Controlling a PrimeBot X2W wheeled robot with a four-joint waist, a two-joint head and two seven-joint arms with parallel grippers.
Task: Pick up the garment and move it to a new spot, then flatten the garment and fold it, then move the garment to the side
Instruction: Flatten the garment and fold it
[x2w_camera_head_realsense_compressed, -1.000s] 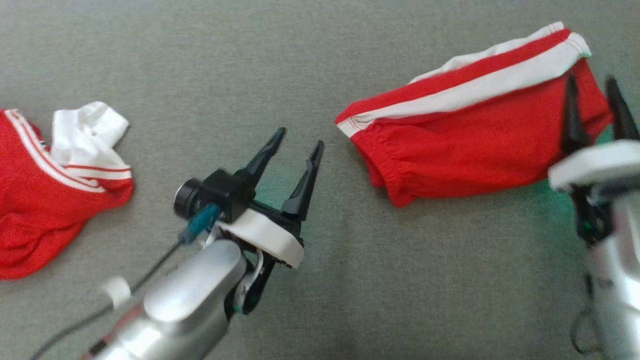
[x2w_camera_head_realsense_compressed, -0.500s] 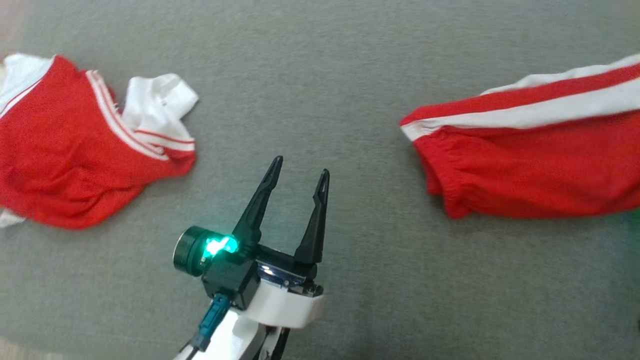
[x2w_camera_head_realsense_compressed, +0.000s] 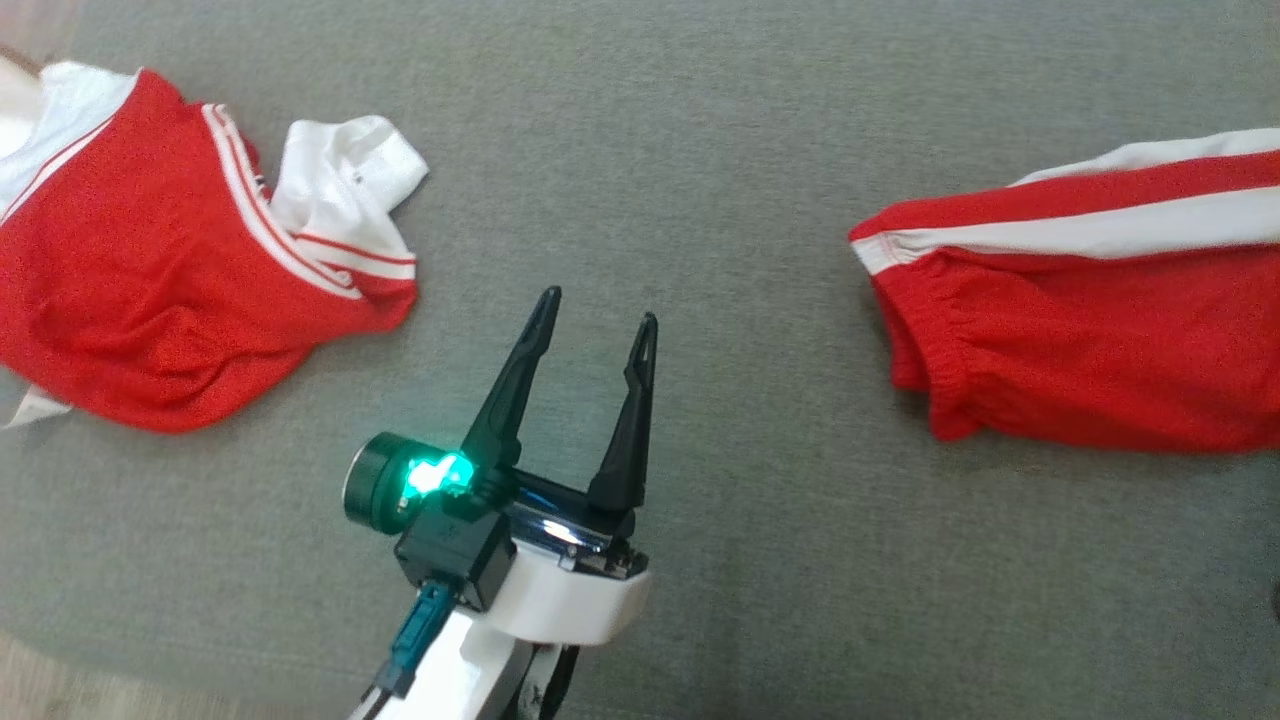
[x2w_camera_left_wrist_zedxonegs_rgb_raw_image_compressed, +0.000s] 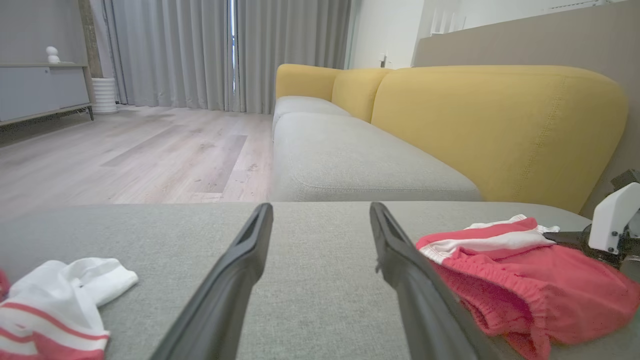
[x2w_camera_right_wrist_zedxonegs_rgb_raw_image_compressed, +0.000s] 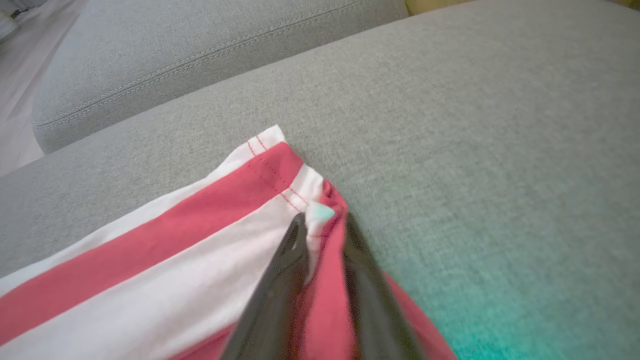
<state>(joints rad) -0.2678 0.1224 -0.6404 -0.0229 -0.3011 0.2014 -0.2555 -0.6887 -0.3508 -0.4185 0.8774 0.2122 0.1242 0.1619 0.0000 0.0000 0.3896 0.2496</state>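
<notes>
Head camera has swung left and your right gripper (x2w_camera_right_wrist_zedxonegs_rgb_raw_image_compressed: 322, 222) has closed in, now pinching the hem corner of the red shorts (x2w_camera_head_realsense_compressed: 1080, 350) lying on the grey sofa cushion (x2w_camera_head_realsense_compressed: 700, 130), left gripper (x2w_camera_head_realsense_compressed: 599, 305) spread empty nearby; lifting, flattening, folding all remain.

**Right gripper pinches garment corner**

The right gripper (x2w_camera_right_wrist_zedxonegs_rgb_raw_image_compressed: 322, 220) has its 2 dark fingers (x2w_camera_right_wrist_zedxonegs_rgb_raw_image_compressed: 280, 300) drawn close on the hemmed corner of the red garment (x2w_camera_right_wrist_zedxonegs_rgb_raw_image_compressed: 200, 250), whose 2 white stripes show, and cloth is bunched between the tips. The garment lies on a grey cushion (x2w_camera_right_wrist_zedxonegs_rgb_raw_image_compressed: 475, 150). A green glow tints the cushion near the fingers. Farther off sits a second grey cushion (x2w_camera_right_wrist_zedxonegs_rgb_raw_image_compressed: 175, 40) with a stitched seam.
</notes>
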